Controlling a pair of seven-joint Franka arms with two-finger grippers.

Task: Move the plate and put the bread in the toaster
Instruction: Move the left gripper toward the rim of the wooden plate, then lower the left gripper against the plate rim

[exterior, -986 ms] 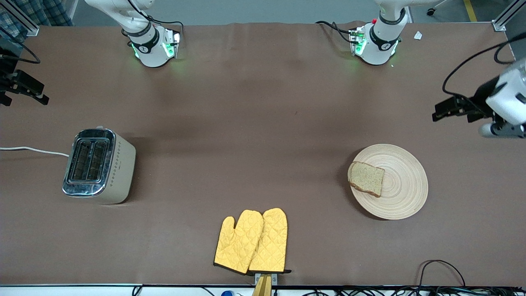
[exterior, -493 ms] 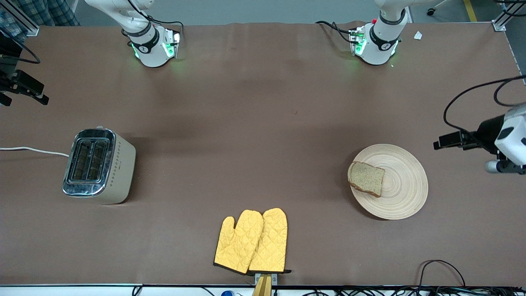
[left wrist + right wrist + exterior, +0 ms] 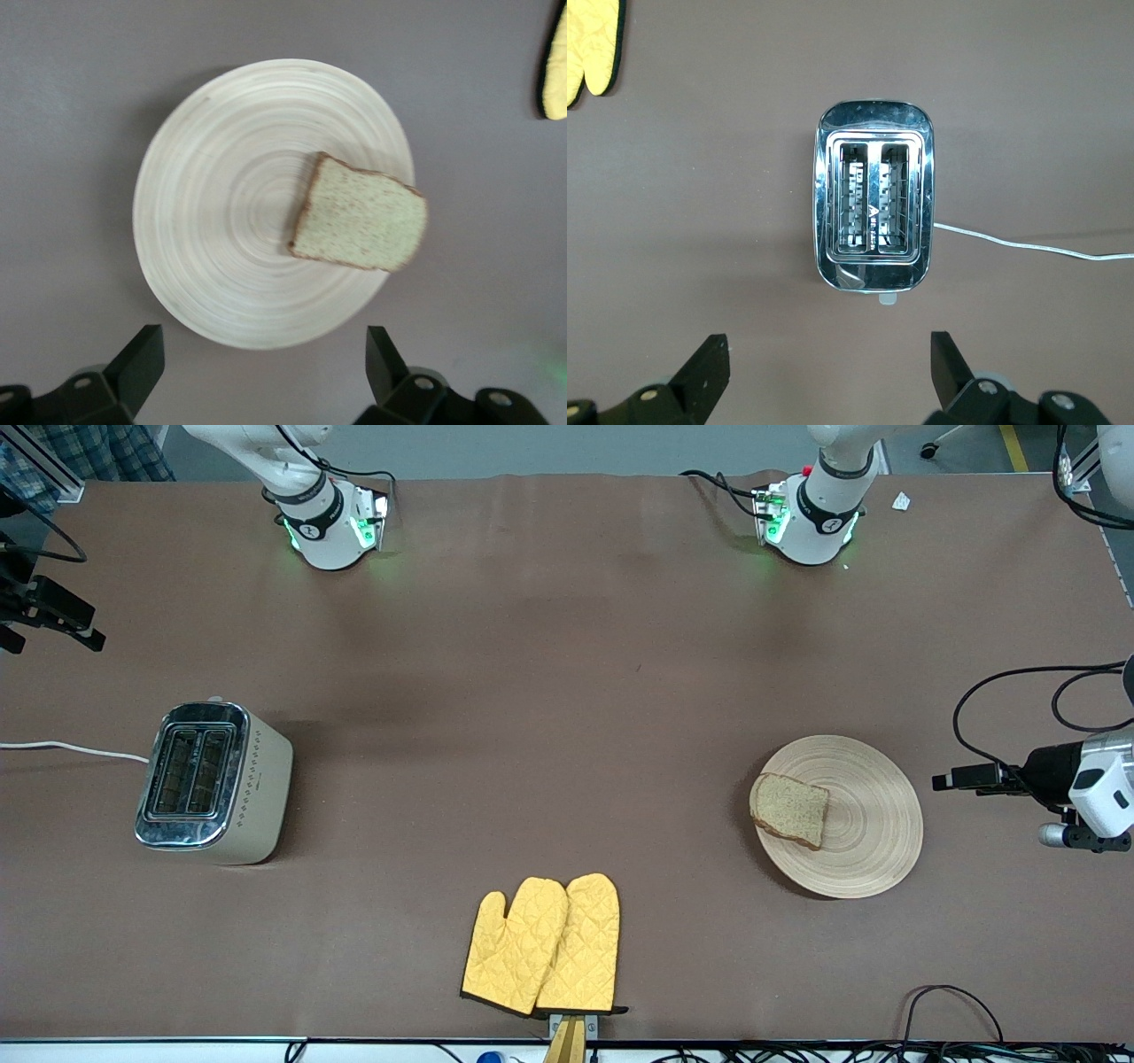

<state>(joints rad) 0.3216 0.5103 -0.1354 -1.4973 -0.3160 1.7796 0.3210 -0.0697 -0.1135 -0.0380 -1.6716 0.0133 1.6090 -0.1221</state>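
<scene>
Up over the tabletop's (image 3: 567,691) end edges, left gripper (image 3: 266,372) and right gripper (image 3: 828,372) hover, jaws wide. Bread (image 3: 790,809) lies on the plate (image 3: 873,841); toaster (image 3: 213,782) slots empty.

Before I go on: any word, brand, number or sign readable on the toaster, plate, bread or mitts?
None can be read.
toaster: a small dark mark on its side under the dotted pattern, too small to read.
Toaster slots, in the right wrist view: a small triangular mark, illegible.
plate, bread, oven mitts: no text.
Arm bases: a small round emblem, no legible lettering.
</scene>
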